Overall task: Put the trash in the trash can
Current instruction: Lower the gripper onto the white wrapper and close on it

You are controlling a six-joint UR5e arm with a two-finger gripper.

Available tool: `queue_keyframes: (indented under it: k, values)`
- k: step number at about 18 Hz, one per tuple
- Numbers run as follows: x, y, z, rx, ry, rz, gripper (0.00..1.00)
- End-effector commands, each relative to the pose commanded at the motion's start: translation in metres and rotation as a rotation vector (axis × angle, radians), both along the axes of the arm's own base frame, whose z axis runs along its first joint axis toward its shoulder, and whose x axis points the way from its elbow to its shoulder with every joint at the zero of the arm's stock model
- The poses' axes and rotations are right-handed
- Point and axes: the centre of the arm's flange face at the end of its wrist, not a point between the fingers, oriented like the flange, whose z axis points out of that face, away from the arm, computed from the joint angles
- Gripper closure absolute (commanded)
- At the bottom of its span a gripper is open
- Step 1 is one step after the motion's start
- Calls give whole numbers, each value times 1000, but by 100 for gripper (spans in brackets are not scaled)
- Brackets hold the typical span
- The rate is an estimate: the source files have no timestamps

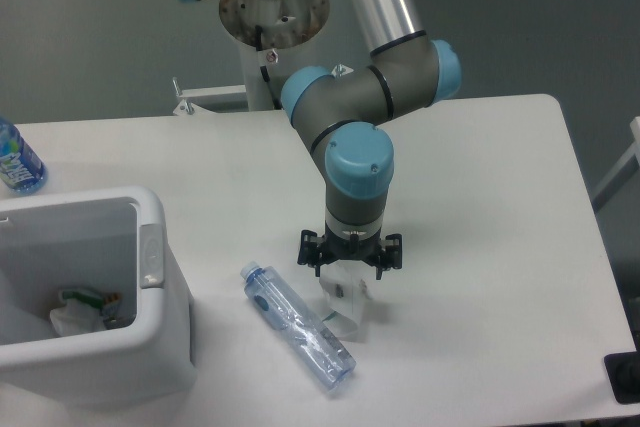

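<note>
The clear crushed water bottle with a pale blue cap lies flat on the table, cap toward the upper left. My gripper points straight down just right of the bottle's middle, close to the table. Its black fingers look spread and hold nothing. The white trash can stands at the front left, with a raised oblong tab on its right wall. A white crumpled packet lies inside it on the bottom.
A bottle with a blue-green label stands at the far left edge of the table behind the bin. The arm's base is mounted behind the table's back edge. A dark object sits at the front right corner.
</note>
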Motion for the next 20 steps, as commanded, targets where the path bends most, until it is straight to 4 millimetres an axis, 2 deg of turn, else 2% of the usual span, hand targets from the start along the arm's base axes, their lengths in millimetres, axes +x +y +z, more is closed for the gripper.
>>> queue_keyframes:
  k: [7,12,17,19,20]
  values:
    - [0,5,-3,13,-13,9,0]
    - [-2,16,-16,19,8,4,1]
    - [-3,12,-17,-4,26,5,57]
    - [-5,5,-20,-69,77,2,87]
    - [-2,6,-20,-84,88,-6,94]
